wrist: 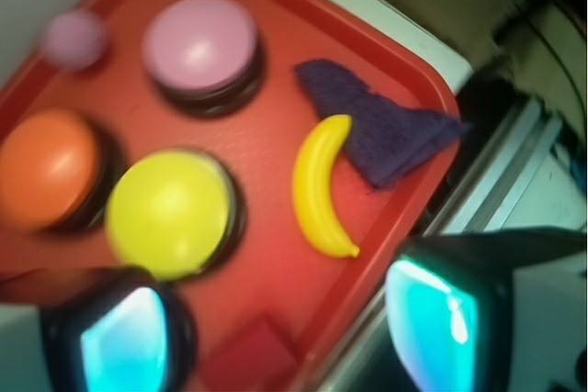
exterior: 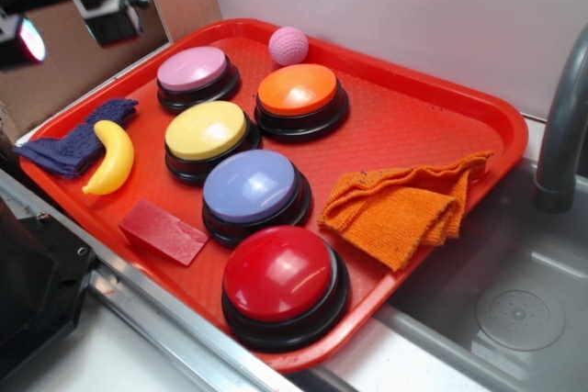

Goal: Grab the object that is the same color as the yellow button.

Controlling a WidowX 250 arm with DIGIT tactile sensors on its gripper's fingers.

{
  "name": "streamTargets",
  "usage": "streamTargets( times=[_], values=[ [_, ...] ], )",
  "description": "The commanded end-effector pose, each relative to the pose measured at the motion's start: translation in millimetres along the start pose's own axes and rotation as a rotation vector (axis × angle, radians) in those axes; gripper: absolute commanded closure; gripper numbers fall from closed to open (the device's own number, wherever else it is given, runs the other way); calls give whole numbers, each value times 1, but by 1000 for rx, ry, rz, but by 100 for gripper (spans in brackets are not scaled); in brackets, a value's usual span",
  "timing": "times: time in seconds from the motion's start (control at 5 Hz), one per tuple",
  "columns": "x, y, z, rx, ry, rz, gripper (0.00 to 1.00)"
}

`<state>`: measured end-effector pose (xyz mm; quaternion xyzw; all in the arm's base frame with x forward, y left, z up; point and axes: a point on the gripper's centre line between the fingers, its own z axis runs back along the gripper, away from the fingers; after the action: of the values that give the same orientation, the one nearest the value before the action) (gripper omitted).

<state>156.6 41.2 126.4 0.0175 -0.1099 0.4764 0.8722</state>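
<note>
A small yellow toy banana (exterior: pixel 110 161) lies near the left edge of the red tray (exterior: pixel 404 126), its top end touching a dark blue cloth (exterior: pixel 73 140). The yellow button (exterior: pixel 206 130) stands just to its right on a black base. My gripper (exterior: pixel 69 25) hangs high above the tray's left corner, well clear of everything. In the wrist view the banana (wrist: pixel 317 185) lies ahead of the open gripper (wrist: pixel 285 337), right of the yellow button (wrist: pixel 170 213). Nothing sits between the fingers.
On the tray also stand a pink-lilac button (exterior: pixel 193 69), an orange button (exterior: pixel 297 89), a blue-lilac button (exterior: pixel 250 185) and a red button (exterior: pixel 280 273). A pink ball (exterior: pixel 288 45), an orange cloth (exterior: pixel 404 204) and a red block (exterior: pixel 163 231) lie there. A sink (exterior: pixel 524 309) with a faucet (exterior: pixel 560 135) is to the right.
</note>
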Motion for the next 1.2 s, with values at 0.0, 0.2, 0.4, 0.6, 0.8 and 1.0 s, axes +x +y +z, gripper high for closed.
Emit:
streamTargets(
  times=[0.0,0.2,0.4,0.6,0.8,1.0],
  values=[
    [26,13,-50,56,-161,370,0],
    [29,16,-69,89,-188,437,0],
    [28,18,-92,129,-223,467,0],
    [27,20,-103,151,-230,466,0],
    [30,24,-116,164,-189,490,0],
    [31,26,-122,176,-168,519,0]
  ],
)
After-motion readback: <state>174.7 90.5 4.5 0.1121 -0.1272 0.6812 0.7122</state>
